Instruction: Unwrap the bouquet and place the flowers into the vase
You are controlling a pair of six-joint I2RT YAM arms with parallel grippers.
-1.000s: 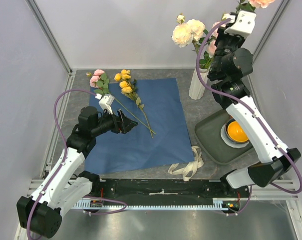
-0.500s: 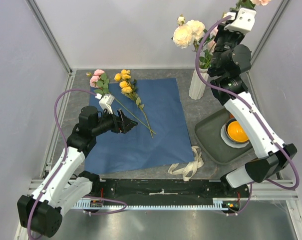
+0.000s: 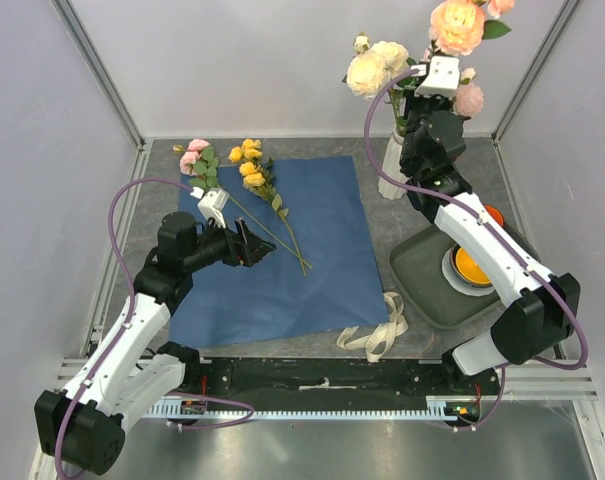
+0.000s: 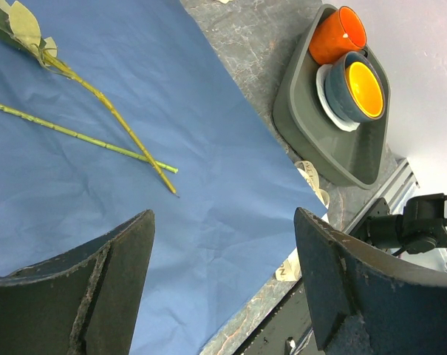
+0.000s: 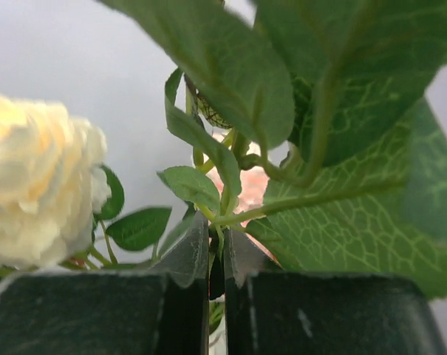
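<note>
- Right fingers (image 5: 182,259) pinch narrow on the green stem of a peach rose (image 3: 456,25), its head at the top right of the overhead view, high above the white vase (image 3: 389,172).
- Left fingers (image 4: 112,288) stand wide with nothing between them. They hover over the blue paper (image 3: 302,250) left of centre, near the stem ends of a pink flower (image 3: 192,155) and a yellow flower (image 3: 248,165) that lie crossed on the sheet.
- Cream roses (image 3: 370,68) already stand in the vase at the upper right of the desk (image 3: 384,215). The cream ribbon (image 3: 377,335) lies loose by the paper's near corner, so we judge the unwrapping done and the filling partway.
- We cannot tell whether the foot of the held stem has entered the vase mouth, because the arm hides it.
- Our first worry is that the vase is tall and narrow, so a stem pushed against its rim or side could tip it towards the dark tray (image 3: 412,280) just beside it.
- Our second is that the broad leaves crowding the right wrist view may snag on the cream roses and drag them out of place.
- Our third is that fingers opening before the stem is seated would drop the rose onto the desk.
- On the left, the crossed stems invite a grab of both flowers, or of a fold of paper with them.
</note>
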